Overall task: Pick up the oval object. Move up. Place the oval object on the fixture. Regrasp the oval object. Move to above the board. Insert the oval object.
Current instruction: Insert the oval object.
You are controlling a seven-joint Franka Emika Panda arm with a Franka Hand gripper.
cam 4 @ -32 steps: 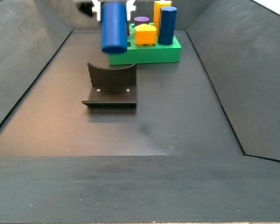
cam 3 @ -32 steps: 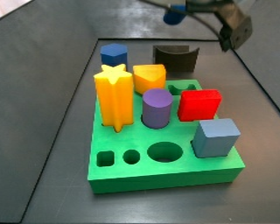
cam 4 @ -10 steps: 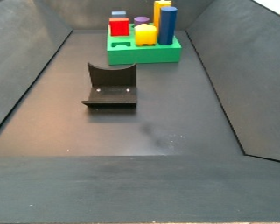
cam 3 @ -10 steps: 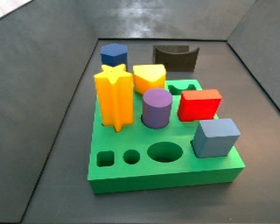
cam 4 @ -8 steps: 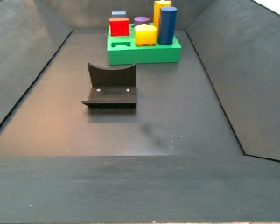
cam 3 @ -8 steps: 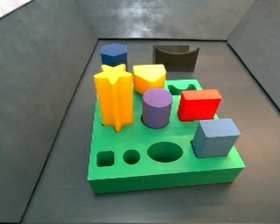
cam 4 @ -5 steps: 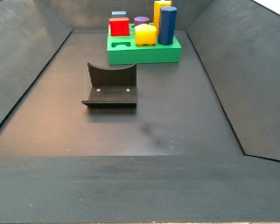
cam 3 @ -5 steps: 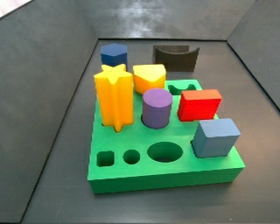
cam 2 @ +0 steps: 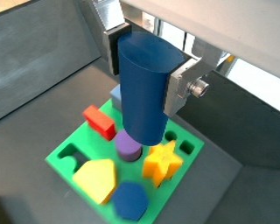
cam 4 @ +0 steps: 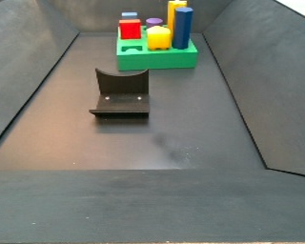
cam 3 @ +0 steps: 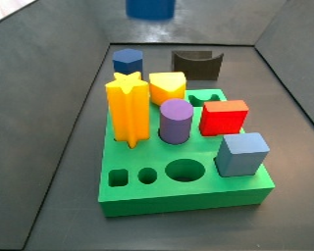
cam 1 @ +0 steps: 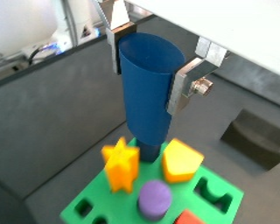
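The oval object [cam 1: 146,92] is a tall, smooth deep blue peg, hanging upright with my gripper [cam 1: 146,86] shut on its upper part. Both wrist views show it [cam 2: 143,101] high above the green board [cam 1: 101,197] [cam 2: 108,144]. My silver fingers [cam 2: 181,86] press its two sides. Only the peg's lower end [cam 3: 150,8] shows in a side view, at the top edge, over the far end of the board [cam 3: 186,199]. The dark fixture [cam 3: 196,65] [cam 4: 121,93] stands bare on the floor beyond the board [cam 4: 162,60].
Several pegs stand in the board: a yellow star [cam 3: 127,108], a purple cylinder [cam 3: 176,120], a red block [cam 3: 226,118], a grey-blue cube [cam 3: 242,154], a yellow piece [cam 3: 167,86] and a tall dark blue piece [cam 3: 129,61]. An oval hole [cam 3: 184,171] and two small holes lie open near the front. Sloped dark walls surround the floor.
Half a second ago the side views showed no peg or gripper. Now the blue peg's lower end has come into a side view at the top edge, above the board.
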